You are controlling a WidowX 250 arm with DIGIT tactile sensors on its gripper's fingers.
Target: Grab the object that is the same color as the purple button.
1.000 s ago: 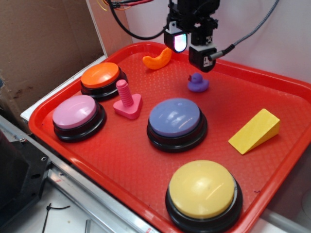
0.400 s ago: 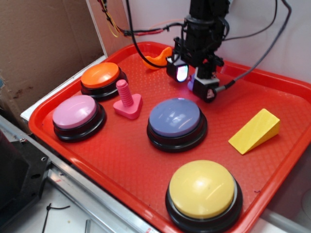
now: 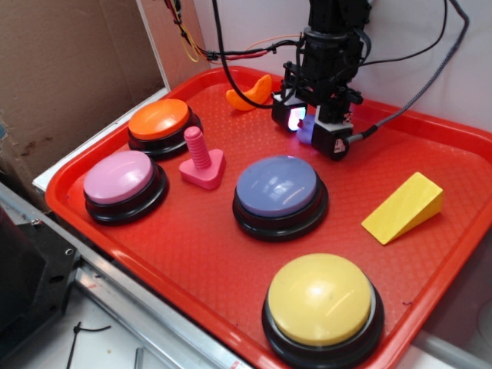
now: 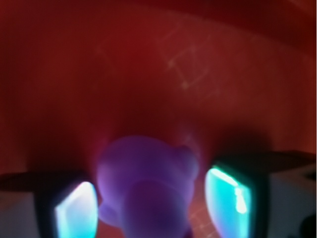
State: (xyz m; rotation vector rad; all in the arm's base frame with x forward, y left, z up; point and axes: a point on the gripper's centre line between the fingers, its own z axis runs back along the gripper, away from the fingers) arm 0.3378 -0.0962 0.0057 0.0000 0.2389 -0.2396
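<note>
A red tray [image 3: 192, 254] fills most of the scene. On it, at the near right, sits a yellow button [image 3: 321, 301]; the purple button [image 3: 278, 188] sits in the middle, a pink button [image 3: 121, 180] at the left and an orange button [image 3: 159, 121] beyond that. A yellow wedge [image 3: 403, 207] lies at the right. The pincer [image 3: 311, 132] is down at the far middle of the tray, its jaws spread on either side of the purple duck [image 4: 146, 186], with gaps showing between the duck and each glowing pad [image 4: 227, 197]. A pink bolt piece [image 3: 203, 161] stands left of the purple button, and an orange crescent [image 3: 250, 93] lies at the far edge.
</note>
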